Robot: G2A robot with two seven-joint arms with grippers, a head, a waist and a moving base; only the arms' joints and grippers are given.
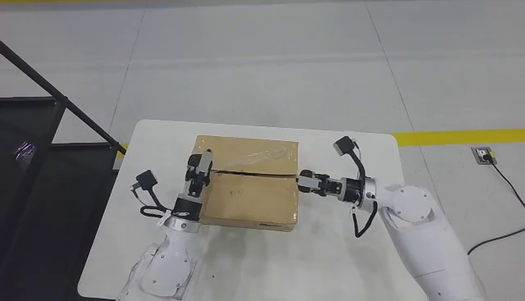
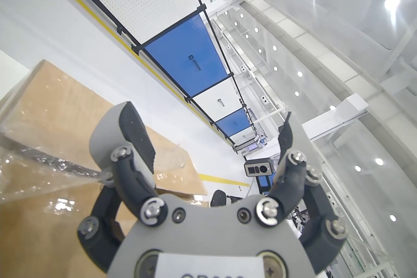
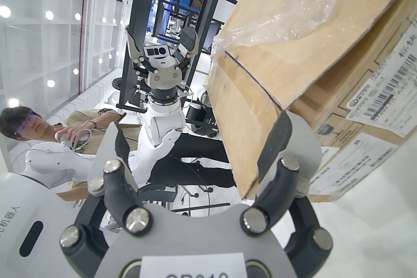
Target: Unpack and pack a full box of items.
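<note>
A brown cardboard box (image 1: 248, 178) lies in the middle of the white table (image 1: 344, 243), its top flaps meeting at a seam with torn clear tape (image 3: 286, 18) along it. My left gripper (image 1: 197, 170) stands open at the box's left edge, one finger (image 2: 136, 132) over the flap (image 2: 49, 103), nothing between the fingers. My right gripper (image 1: 305, 180) is open at the box's right edge. One of its fingertips (image 3: 277, 136) sits by the corner of a flap (image 3: 293, 54) that stands slightly lifted off the side wall. Across the box the left gripper (image 3: 159, 54) shows open.
Printed labels (image 3: 374, 103) cover the box's side wall facing the right arm. Bare table surrounds the box, with more room at the front. A black frame (image 1: 49, 112) stands off the table's left side. A person sits to the left of the table, away from the box.
</note>
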